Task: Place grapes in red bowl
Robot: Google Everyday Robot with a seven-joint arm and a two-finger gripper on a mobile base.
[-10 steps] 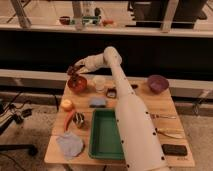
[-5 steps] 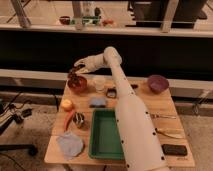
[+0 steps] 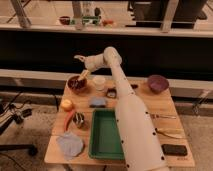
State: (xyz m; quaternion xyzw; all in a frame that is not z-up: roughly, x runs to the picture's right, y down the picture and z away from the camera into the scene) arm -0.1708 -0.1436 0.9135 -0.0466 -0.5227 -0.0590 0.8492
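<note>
One red bowl [image 3: 77,84] is seen at the upper left of the surface [image 3: 150,107], and a dark lump inside it is judged to be the grapes [image 3: 76,83]. The end effector [image 3: 82,75] has stayed at about the same height as half a second ago and is now placed just above the bowl's rim; whether it is wide or narrow cannot be told. From this, the placing is judged nearly finished, with only the withdrawal left. Just beside the bowl a white cup [image 3: 99,82] is standing, so the retreat could be hindered by it. A purple bowl [image 3: 157,83] is found at the upper right, and a green tray [image 3: 106,135] in the lower middle.
</note>
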